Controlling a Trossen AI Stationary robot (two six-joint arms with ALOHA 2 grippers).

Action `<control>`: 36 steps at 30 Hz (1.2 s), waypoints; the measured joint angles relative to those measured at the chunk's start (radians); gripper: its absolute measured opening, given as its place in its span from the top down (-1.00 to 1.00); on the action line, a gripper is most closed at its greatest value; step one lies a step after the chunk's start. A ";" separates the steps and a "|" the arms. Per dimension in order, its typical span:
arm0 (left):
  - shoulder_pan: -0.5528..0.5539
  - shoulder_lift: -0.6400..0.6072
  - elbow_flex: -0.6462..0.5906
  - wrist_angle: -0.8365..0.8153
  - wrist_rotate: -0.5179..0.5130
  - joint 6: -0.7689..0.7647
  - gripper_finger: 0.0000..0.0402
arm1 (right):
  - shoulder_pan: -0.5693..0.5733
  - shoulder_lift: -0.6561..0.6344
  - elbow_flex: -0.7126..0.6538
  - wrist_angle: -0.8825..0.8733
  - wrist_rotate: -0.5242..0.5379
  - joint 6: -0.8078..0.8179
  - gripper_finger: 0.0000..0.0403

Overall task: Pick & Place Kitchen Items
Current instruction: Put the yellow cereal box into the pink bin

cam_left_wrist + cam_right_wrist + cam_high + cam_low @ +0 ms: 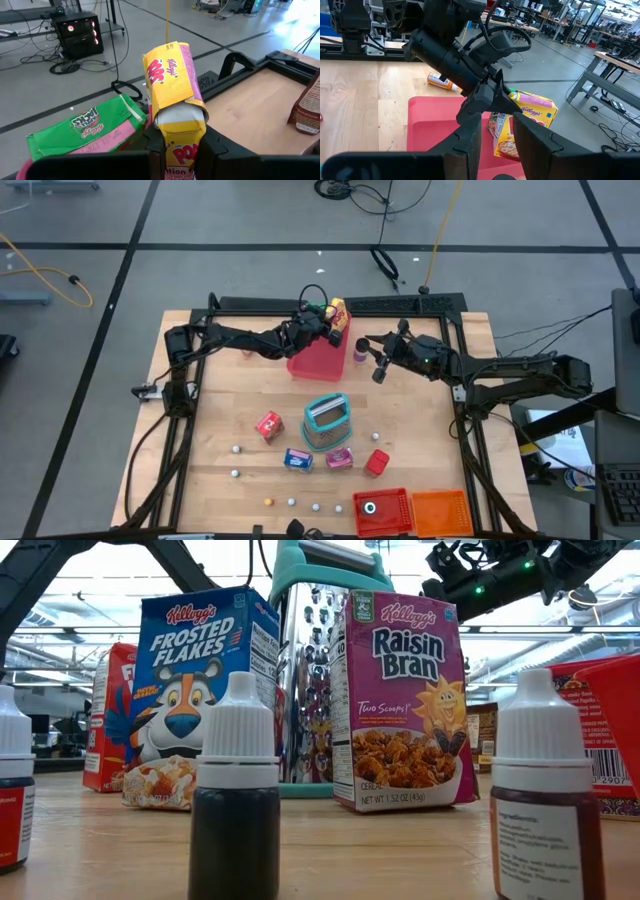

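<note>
The left gripper (176, 145) is squeezed tight on a yellow cereal box (172, 85), holding it over the far edge of the pink tray (318, 362), next to a green box (82, 131). It should lower the box slowly, then let go. The right gripper (378, 365) waits nearby, partly open and holding nothing.

Overhead camera is looking straight down on the table (250, 395); low one is peering level, close in front of cereal boxes; both wrist cameras are sharing the yellow box (172, 85).
</note>
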 joint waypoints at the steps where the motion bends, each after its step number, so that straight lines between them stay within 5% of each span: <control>1: 0.000 0.000 0.000 0.000 0.000 0.000 0.72 | 0.000 0.000 0.000 0.000 0.000 0.000 0.49; 19: 0.001 0.000 0.000 0.006 0.097 -0.002 0.05 | -0.008 0.000 0.000 -0.003 0.001 -0.003 0.49; 36: -0.046 0.000 0.000 -0.044 0.150 -0.021 0.15 | -0.008 0.000 0.000 -0.031 0.002 -0.001 0.49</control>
